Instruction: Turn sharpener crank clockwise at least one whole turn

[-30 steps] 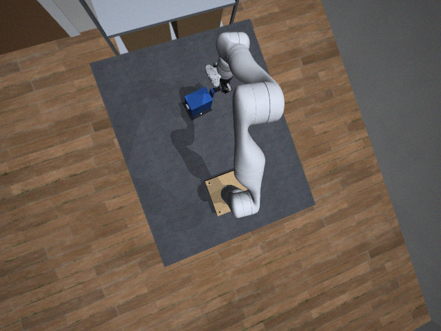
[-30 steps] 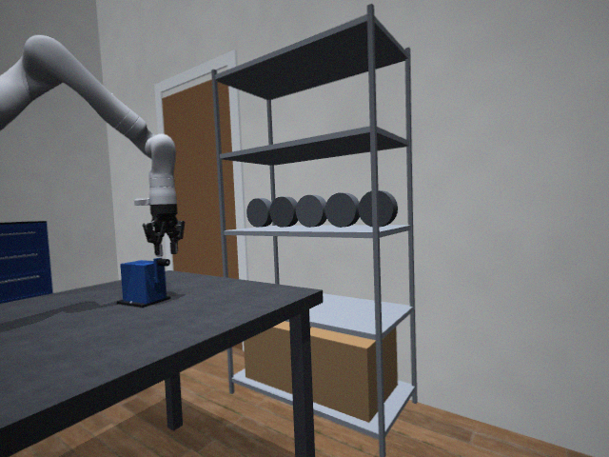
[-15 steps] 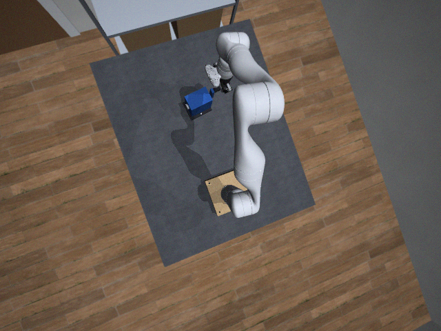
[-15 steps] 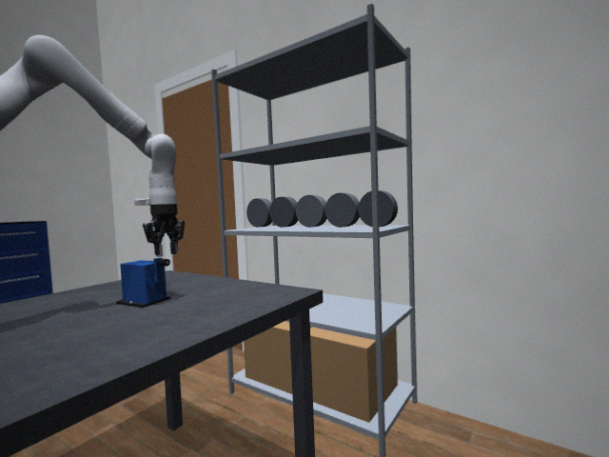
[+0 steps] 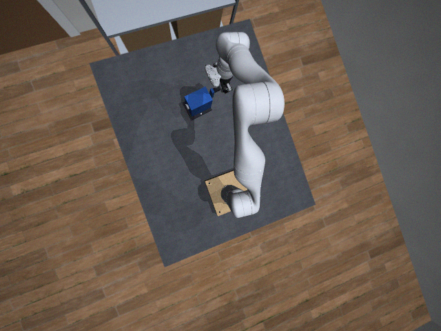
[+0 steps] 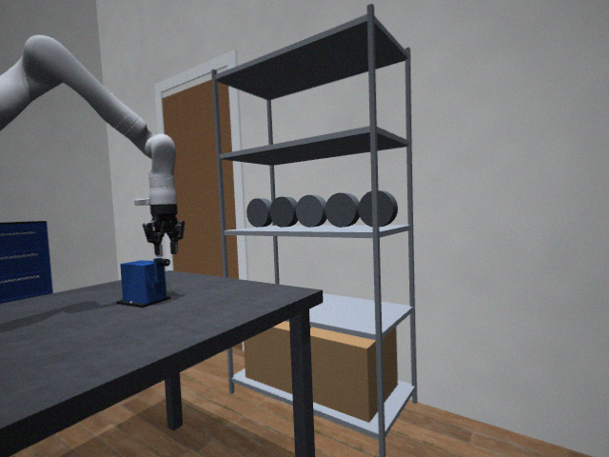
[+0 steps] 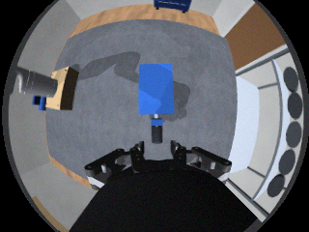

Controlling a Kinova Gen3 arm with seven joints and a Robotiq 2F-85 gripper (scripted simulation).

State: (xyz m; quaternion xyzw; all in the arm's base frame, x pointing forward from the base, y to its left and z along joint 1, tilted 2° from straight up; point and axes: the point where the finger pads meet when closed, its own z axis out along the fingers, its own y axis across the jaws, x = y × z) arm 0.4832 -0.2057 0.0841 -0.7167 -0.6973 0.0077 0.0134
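The blue pencil sharpener (image 5: pixel 198 101) stands on the dark grey table; it also shows in the side view (image 6: pixel 143 288) and in the wrist view (image 7: pixel 156 88). Its dark crank knob (image 7: pixel 156 130) sticks out at the top of the end nearest my gripper; it also shows in the side view (image 6: pixel 162 262). My gripper (image 6: pixel 164 242) hangs straight above the knob, a short way clear of it, fingers pointing down. In the wrist view the gripper (image 7: pixel 156 151) is open with nothing between the fingers, which stand either side of the knob's line.
A metal shelf unit (image 6: pixel 320 216) stands beyond the table's far edge, with several dark discs (image 6: pixel 322 208) and a cardboard box (image 6: pixel 320 366). My arm's base sits on a wooden plate (image 5: pixel 222 192). A blue cabinet (image 6: pixel 22 260) stands by the wall.
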